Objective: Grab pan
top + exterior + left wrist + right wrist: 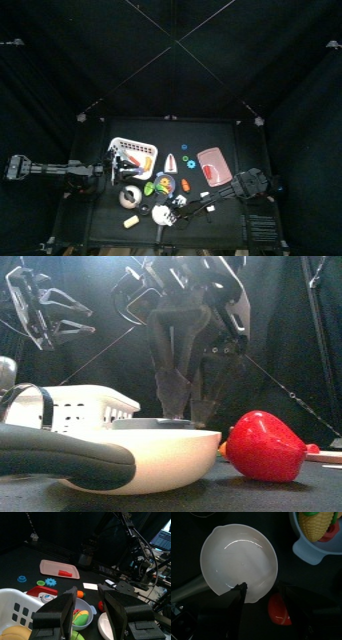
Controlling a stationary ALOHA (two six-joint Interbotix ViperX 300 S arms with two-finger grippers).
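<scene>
The pan [241, 562] is white with a dark grey handle [188, 589]. In the front view the pan [154, 456] stands near and large, its handle [60, 456] pointing left. In the top view the pan [163, 213] is at the table's front middle. My right gripper [264, 602] is open just above the pan's rim, one finger [238, 597] over the bowl's edge, the other outside it. It hangs over the pan in the front view [183, 406]. My left gripper [90, 612] is open and empty over the table's left [118, 170].
A red strawberry [267, 446] lies right of the pan. A blue bowl [308, 552] with corn [319, 524] sits behind it. A white basket [130, 152] stands at back left, a pink tray [215, 160] at back right, with small toys between them.
</scene>
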